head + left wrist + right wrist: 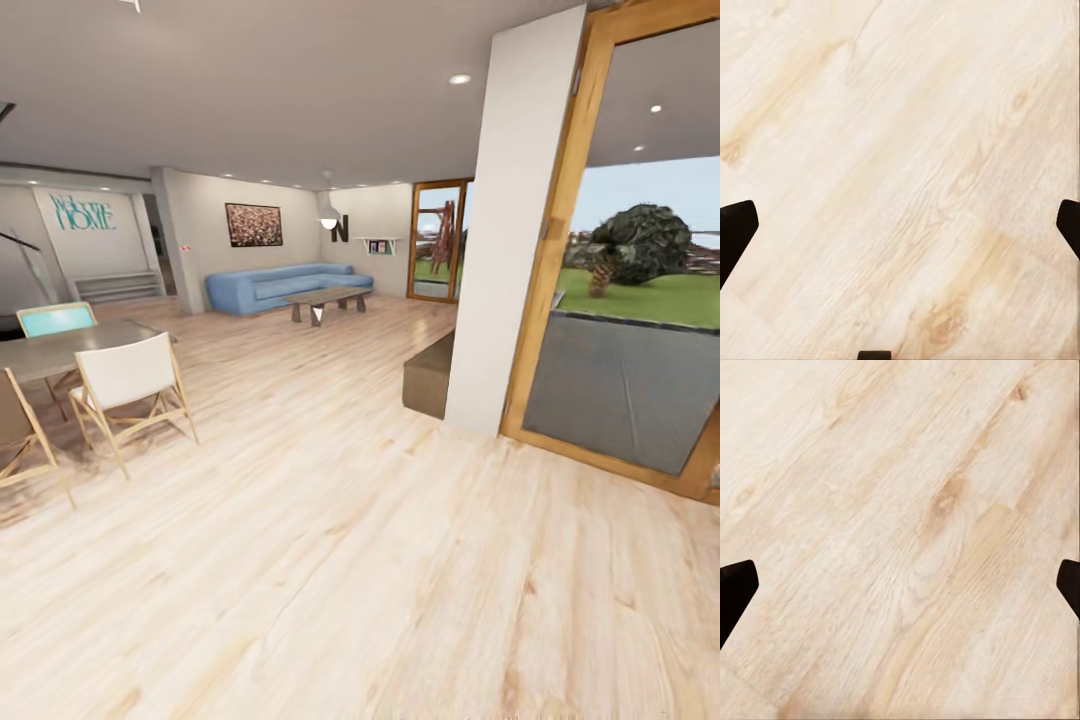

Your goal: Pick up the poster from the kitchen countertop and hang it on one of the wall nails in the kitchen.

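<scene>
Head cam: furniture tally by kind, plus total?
Chairs: 3, white, teal, tan
Tables: 2, dining table, coffee table
Sofas: 1, blue
Total: 6

Under my cameras the pale blond plank floor (330,560) shows tan grain streaks and darker amber knots. My left gripper (900,225) and right gripper (900,585) have black fingertips (735,232). Ahead I see a blue fabric sofa (280,285), a white canvas folding chair (130,385), a turquoise-backed chair (55,318), a reddish-brown wall picture (253,224), a white pillar (520,220) and a honey-coloured wooden door frame (560,220).
</scene>
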